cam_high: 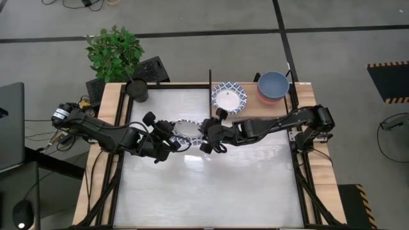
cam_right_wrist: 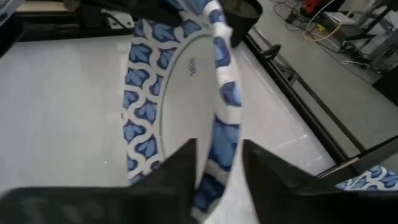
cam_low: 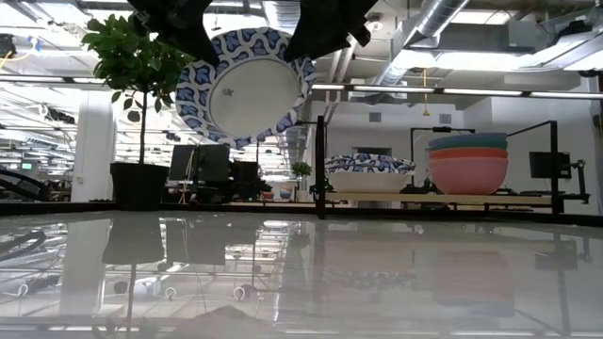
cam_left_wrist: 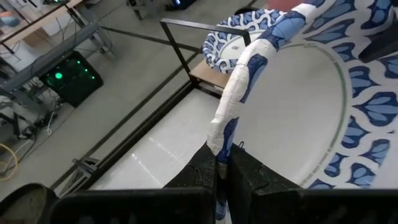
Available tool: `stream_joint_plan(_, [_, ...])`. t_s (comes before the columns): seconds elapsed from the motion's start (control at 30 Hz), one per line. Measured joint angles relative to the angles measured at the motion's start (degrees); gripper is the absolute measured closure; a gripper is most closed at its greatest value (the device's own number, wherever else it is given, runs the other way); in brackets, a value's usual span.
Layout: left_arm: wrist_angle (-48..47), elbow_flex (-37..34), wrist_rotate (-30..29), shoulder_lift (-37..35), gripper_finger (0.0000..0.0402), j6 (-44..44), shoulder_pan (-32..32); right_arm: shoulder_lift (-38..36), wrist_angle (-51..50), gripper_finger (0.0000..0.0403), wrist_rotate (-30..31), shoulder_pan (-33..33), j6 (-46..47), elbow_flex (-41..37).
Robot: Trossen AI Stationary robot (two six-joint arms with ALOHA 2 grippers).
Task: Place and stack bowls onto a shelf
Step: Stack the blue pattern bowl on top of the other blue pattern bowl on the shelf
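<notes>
A white bowl with a blue patterned rim [cam_high: 187, 130] hangs high above the table, tilted, its inside facing the low view [cam_low: 245, 85]. My left gripper [cam_high: 165, 137] is shut on its rim on the table's left side. My right gripper [cam_high: 209, 135] is open on the opposite side. Its fingers [cam_right_wrist: 180, 171] stand on either side of the rim [cam_right_wrist: 221, 155], and I see no touch. On the wooden shelf [cam_high: 252, 108] rest another blue-patterned bowl [cam_high: 229, 97] and a stack with a blue bowl on top and pink below [cam_low: 468, 162]. My left gripper pinches the bowl's rim [cam_left_wrist: 222, 140] between its two fingers [cam_left_wrist: 202, 171], one on the inside of the wall and one outside, coming level from the table's left. The bowl is lifted clear of the table and stands tilted on edge.
A plant [cam_high: 115, 51] in a dark pot [cam_high: 137, 89] stands at the table's far left corner. Black metal posts [cam_low: 320, 165] frame the shelf along the far right edge. The glossy white tabletop [cam_high: 211, 185] stretches toward the near edge.
</notes>
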Motion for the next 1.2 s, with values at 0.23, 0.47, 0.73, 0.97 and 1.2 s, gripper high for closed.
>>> stream_joint_plan(0.23, [2.48, 0.00, -0.55, -0.02, 0.0396, -0.01, 0.00, 0.02, -0.25, 0.0383, 0.26, -0.04, 0.17, 0.00])
stream_joint_plan(0.47, [7.91, 0.00, -0.03, -0.04, 0.0322, 8.50, 0.00, 0.02, -0.50, 0.0382, 0.58, 0.01, 2.11, 0.00])
stream_joint_plan(0.73, [10.35, 0.02, -2.85, -5.80, 0.0208, 14.31, 0.11, -1.24, -8.53, 0.0382, 1.76, -3.59, 12.37, 0.02])
stream_joint_plan(0.97, [9.42, 0.04, -4.79, -15.78, 0.0159, 15.00, 0.11, -9.66, -17.53, 0.0382, 1.84, -10.33, 13.91, 0.02])
stream_joint_plan(1.2, [6.32, 0.07, -3.73, -22.67, 0.0156, 13.72, 0.05, -21.04, -25.09, 0.0382, -3.43, -25.56, 14.57, 0.09])
